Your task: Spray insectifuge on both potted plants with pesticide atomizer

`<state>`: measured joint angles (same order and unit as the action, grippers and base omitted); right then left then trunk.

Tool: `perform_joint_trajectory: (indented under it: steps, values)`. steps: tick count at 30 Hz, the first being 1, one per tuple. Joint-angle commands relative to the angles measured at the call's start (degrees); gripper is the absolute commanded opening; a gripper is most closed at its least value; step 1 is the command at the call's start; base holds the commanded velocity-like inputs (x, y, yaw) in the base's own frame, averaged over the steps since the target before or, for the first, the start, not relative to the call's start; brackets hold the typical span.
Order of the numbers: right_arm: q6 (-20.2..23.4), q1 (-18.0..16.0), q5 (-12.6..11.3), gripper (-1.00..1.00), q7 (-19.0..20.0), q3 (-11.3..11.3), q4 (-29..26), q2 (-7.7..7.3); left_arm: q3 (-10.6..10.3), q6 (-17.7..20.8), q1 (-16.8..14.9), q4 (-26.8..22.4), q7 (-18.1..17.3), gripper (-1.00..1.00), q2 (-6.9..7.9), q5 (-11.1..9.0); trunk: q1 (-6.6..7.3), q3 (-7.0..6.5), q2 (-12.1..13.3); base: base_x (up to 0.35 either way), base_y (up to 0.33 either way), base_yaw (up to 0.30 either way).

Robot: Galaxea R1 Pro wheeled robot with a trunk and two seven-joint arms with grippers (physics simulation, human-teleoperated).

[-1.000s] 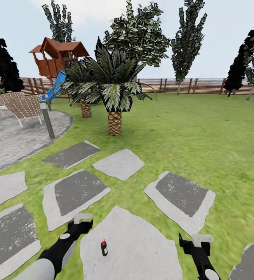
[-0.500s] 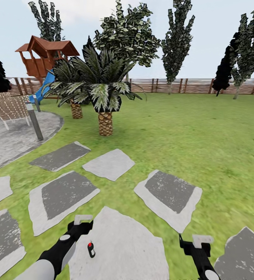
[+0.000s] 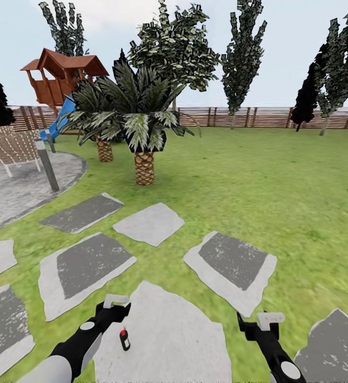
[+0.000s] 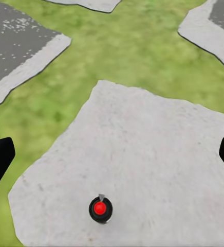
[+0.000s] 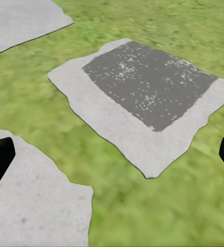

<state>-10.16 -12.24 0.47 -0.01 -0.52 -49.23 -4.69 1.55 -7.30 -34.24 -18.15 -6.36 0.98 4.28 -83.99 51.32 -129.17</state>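
- Pesticide atomizer [image 3: 124, 339]: small dark cylinder with a round red cap, standing upright on a pale, rough-grained stone slab [image 3: 179, 340] of irregular outline; from my left wrist it shows cap-on [image 4: 100, 209].
- My left gripper [image 3: 115, 305]: black fingers spread wide, empty, just beside and above the atomizer.
- My right gripper [image 3: 262, 323]: black, fingers wide apart, empty, over grass beside a slab with a dark speckled centre [image 5: 148, 87].
- Garden [image 3: 280, 197]: mottled green lawn, grey slabs, brown slatted fence [image 3: 259, 117].
- Scaly-trunked palm [image 3: 142, 159]; woven lounge chair [image 3: 9, 146]; wooden playhouse [image 3: 62, 74].
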Motion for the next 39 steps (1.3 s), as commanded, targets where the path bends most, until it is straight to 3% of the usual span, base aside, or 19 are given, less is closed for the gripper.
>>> perform_joint_trajectory:
  steps: [1,21,26,35,39]
  values:
    - [-0.18,-0.03,0.05,1.0,0.04,-0.03,-0.01,0.01,0.19,-0.23,-0.04,0.04,-0.19,1.0,-0.01,0.44,-0.21,0.24,-0.44,0.0,0.0,0.0]
    - [-0.21,0.01,-0.03,1.0,-0.09,-0.27,-0.16,0.03,0.47,-5.65,0.04,0.06,0.03,1.0,0.07,0.19,-4.61,5.22,-8.46,0.0,0.0,0.0]
    - [-0.29,-0.02,-0.03,1.0,-0.14,-0.27,-0.08,0.03,0.48,-11.14,0.14,0.2,0.1,1.0,0.07,0.11,-5.71,6.57,-10.46,0.0,0.0,0.0]
    - [-0.29,-0.02,-0.03,1.0,-0.15,-0.26,0.0,0.03,0.54,-11.71,0.14,0.22,0.12,1.0,0.11,0.09,-7.68,9.01,-14.07,0.0,0.0,0.0]
    - [-0.26,-0.01,-0.03,1.0,-0.14,-0.27,0.01,0.03,0.69,-11.76,0.14,0.22,0.12,1.0,0.15,0.03,-7.78,10.26,-14.13,0.0,0.0,0.0]
